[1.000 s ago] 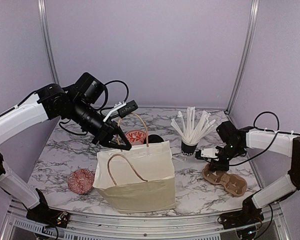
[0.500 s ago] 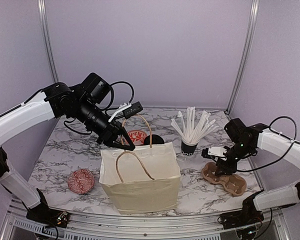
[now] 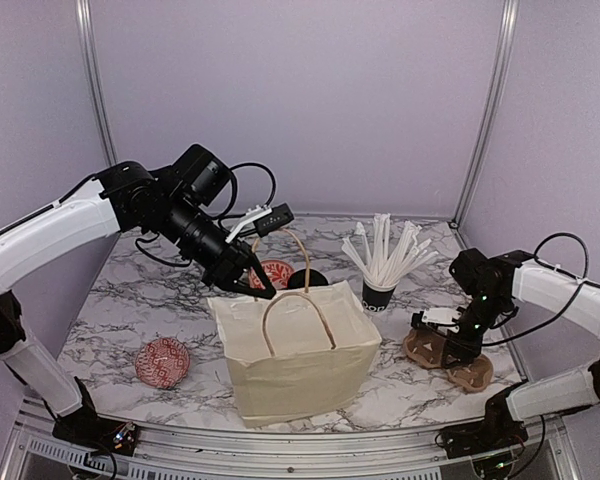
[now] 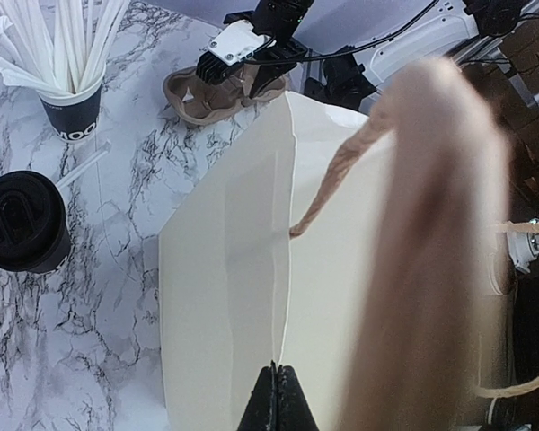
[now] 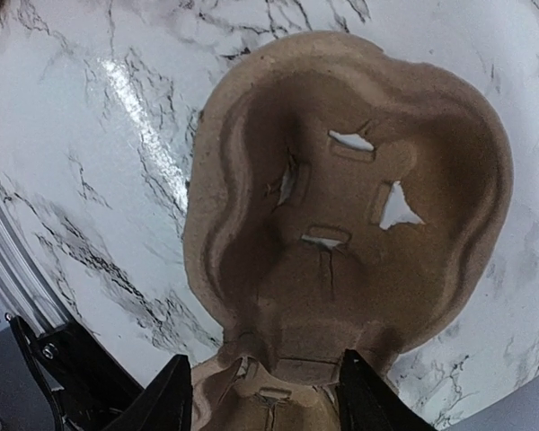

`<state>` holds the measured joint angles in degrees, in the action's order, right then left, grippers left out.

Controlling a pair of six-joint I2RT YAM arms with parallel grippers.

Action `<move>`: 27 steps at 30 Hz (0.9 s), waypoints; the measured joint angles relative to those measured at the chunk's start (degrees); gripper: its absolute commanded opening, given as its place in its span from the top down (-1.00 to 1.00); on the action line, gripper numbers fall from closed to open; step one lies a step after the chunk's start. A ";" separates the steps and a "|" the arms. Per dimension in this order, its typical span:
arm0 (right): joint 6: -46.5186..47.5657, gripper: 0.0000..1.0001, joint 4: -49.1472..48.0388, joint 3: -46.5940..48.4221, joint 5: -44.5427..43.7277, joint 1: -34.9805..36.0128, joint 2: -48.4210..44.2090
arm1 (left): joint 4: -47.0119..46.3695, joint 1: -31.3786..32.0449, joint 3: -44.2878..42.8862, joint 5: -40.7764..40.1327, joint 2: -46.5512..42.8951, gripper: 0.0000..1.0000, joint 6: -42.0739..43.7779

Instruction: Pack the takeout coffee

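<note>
My left gripper [image 4: 274,397] is pinching the bag [image 4: 225,296], right gripper [image 5: 265,400] spread; I am judging the takeout coffee [image 4: 22,232] crushable, with neither gripper on it.

Just right of my left gripper [image 4: 274,382], a blurred bag handle [image 4: 422,251] blots out that side of the paper bag [image 4: 225,296]. From above, the bag hides most of the coffee cup [image 3: 313,279] just past those tips. Between my right gripper [image 5: 266,359] fingers, the cup carrier [image 5: 341,224] runs off-frame; it's possibly pinched, I can't tell.
</note>
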<state>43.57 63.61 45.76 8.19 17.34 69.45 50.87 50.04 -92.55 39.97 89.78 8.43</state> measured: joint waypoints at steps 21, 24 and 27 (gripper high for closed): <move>-5.53 0.11 -2.21 -1.01 -4.94 -0.57 5.14 | 0.02 0.55 -0.61 -0.63 0.96 1.00 0.70; -5.75 0.25 -2.64 -1.01 -4.94 -0.66 5.44 | 0.02 0.59 -0.61 -0.72 0.96 1.00 0.83; -6.10 0.35 -3.28 -1.01 -4.92 -0.66 5.68 | 0.02 0.59 -0.61 -1.01 0.96 1.00 0.96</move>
<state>37.47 60.34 44.75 3.27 16.69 75.13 50.89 50.63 -93.17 38.96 90.74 9.39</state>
